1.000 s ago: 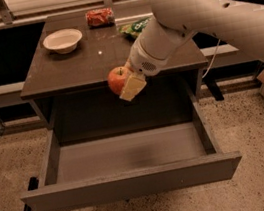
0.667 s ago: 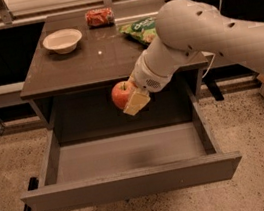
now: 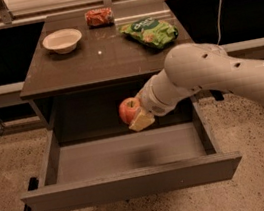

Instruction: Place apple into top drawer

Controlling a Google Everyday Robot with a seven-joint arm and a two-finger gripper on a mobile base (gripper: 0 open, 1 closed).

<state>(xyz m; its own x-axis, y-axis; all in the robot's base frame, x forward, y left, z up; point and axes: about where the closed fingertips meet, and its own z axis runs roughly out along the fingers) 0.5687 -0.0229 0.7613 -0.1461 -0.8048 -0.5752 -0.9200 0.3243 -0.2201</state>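
The apple [image 3: 128, 109] is small, round and red-orange. My gripper [image 3: 136, 115] is shut on it and holds it in the air over the middle of the open top drawer [image 3: 130, 183], just below the table's front edge. One cream-coloured finger [image 3: 142, 120] shows under the apple. The drawer is pulled fully out and its floor is bare, with the apple's shadow on it. My white arm reaches in from the right.
On the grey table [image 3: 84, 65] stand a white bowl [image 3: 62, 40] at the back left, a red-orange can [image 3: 98, 17] at the back middle and a green snack bag [image 3: 150, 32] at the right. Speckled floor surrounds the table.
My gripper has come down and forward with the apple, from the level of the table's front edge to below it, over the drawer.
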